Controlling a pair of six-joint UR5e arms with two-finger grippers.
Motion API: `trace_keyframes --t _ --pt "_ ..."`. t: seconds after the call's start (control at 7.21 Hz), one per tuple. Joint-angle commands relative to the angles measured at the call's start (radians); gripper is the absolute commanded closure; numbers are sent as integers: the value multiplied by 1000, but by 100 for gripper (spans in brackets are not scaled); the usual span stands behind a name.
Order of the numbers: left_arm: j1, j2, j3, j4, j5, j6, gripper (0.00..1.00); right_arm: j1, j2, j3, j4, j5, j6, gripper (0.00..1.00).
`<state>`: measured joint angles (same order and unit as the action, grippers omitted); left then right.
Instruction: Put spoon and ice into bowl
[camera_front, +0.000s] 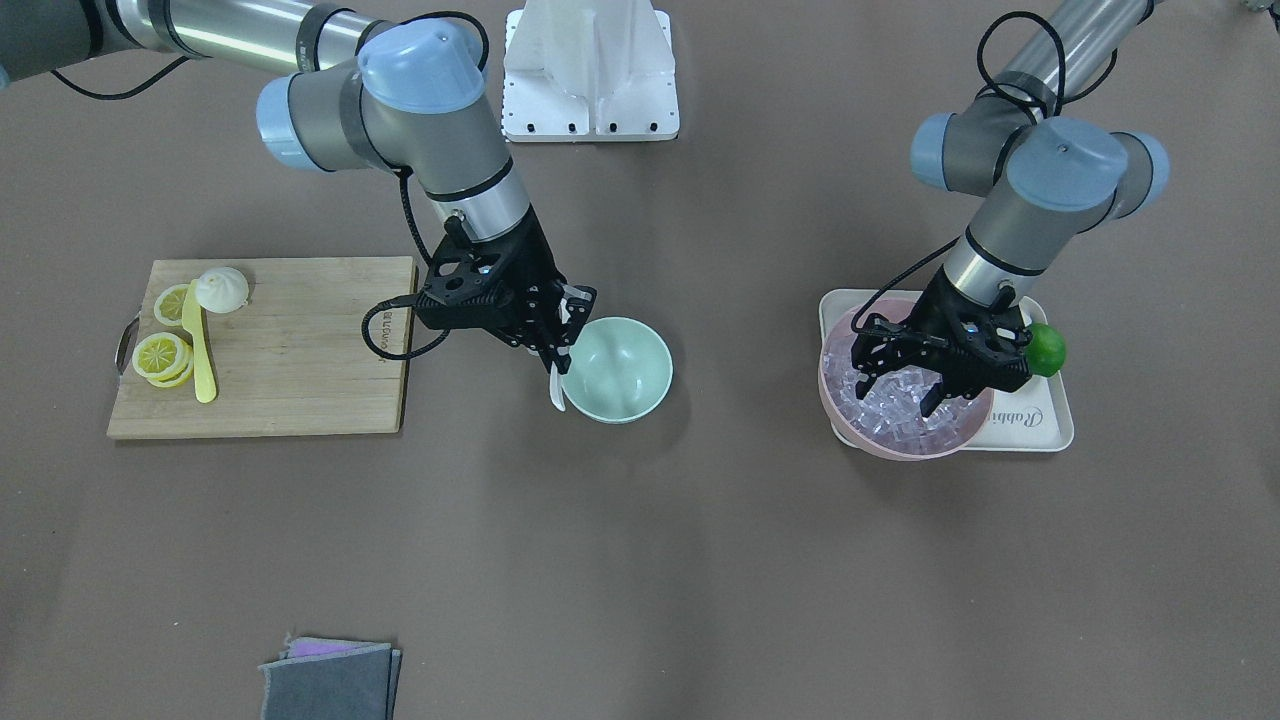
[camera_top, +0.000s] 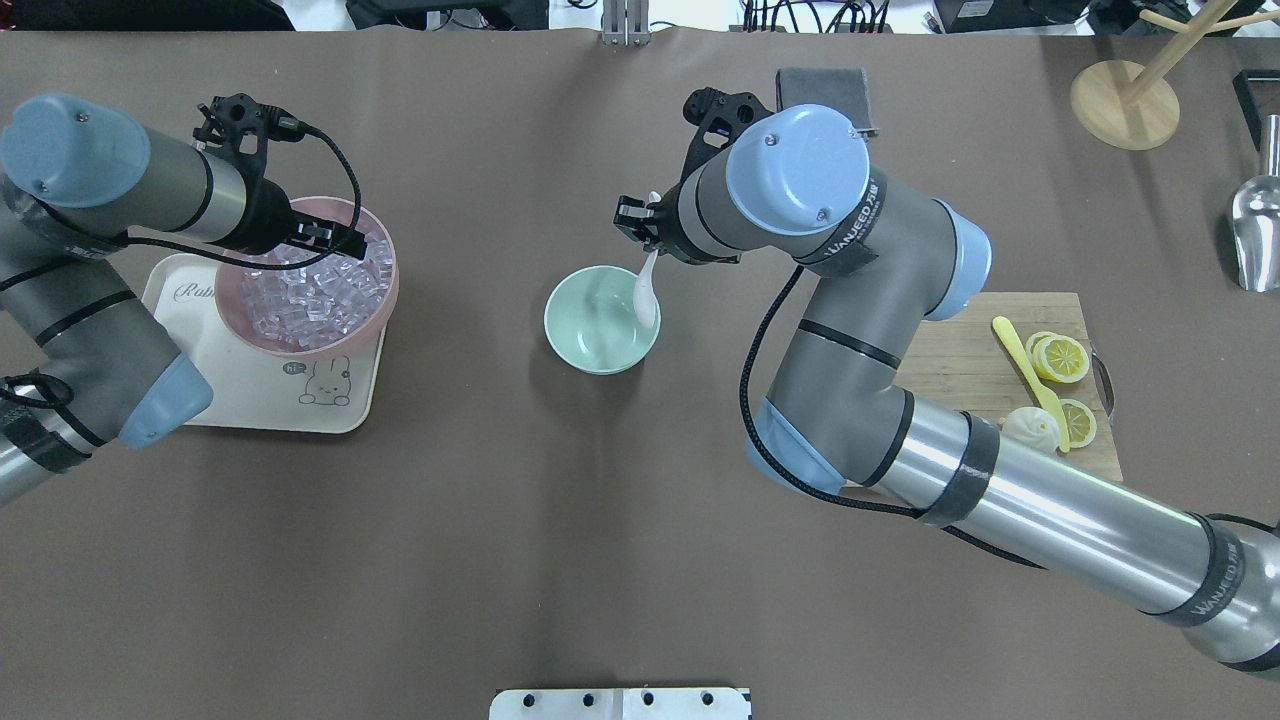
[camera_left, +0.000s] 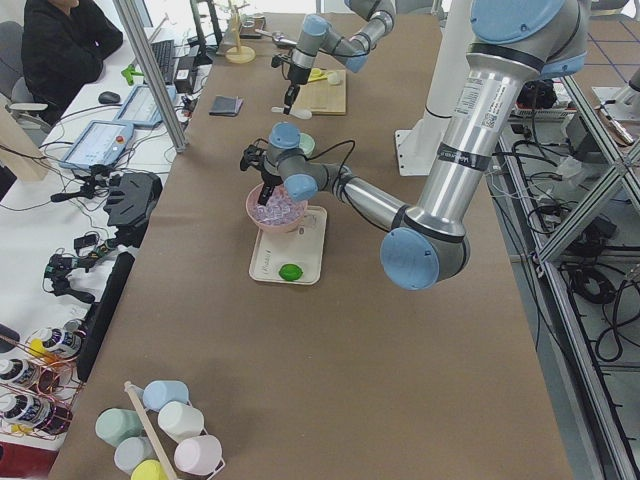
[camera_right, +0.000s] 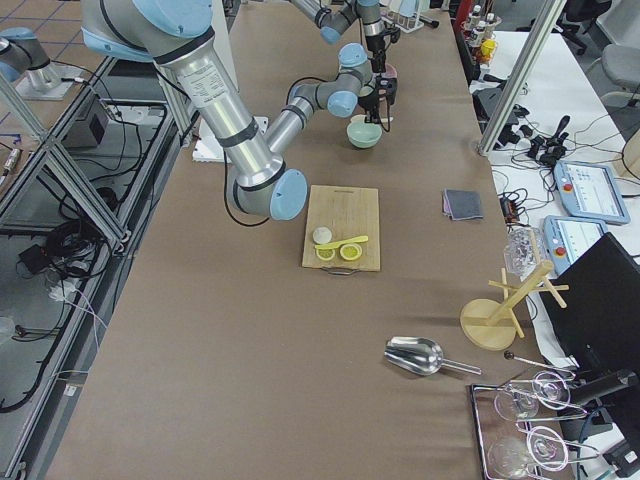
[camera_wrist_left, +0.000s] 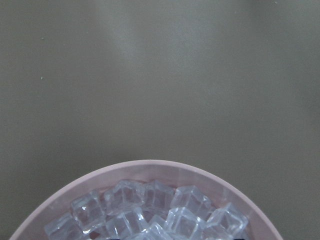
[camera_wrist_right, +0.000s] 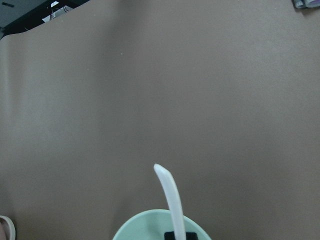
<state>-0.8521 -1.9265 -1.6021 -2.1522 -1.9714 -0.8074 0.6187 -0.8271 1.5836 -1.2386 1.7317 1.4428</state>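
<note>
A: What is held in each container?

B: The pink bowl (camera_front: 905, 450) is heaped with ice (camera_top: 310, 300) and is set on a tray (camera_top: 330, 400) beside a lime (camera_front: 1045, 350). The left pincer (camera_front: 897, 388) is held over the cubes, fingers apart. At the mint-green bowl (camera_top: 590, 340) on the surface (camera_front: 700, 550), the spoon (camera_top: 646, 292) is hung over the rim, clamped in the right pincer (camera_front: 562, 342).

A: And the counts?

B: Two bowls, one spoon, one tray and one lime are counted. The cubes are too jumbled to be numbered.
</note>
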Motion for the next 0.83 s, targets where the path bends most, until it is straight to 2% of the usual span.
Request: trace_keyframes --t 0.0,0.28,0.69 --pt "1 0 -1 -2 0 -1 19 -13 46 -75 55 -65 4 100" --pt "1 0 -1 -2 -1 -1 19 -34 88 -211 181 -136 4 100" --pt "1 -3 1 -2 -7 -1 19 -80 83 -235 194 -170 5 100"
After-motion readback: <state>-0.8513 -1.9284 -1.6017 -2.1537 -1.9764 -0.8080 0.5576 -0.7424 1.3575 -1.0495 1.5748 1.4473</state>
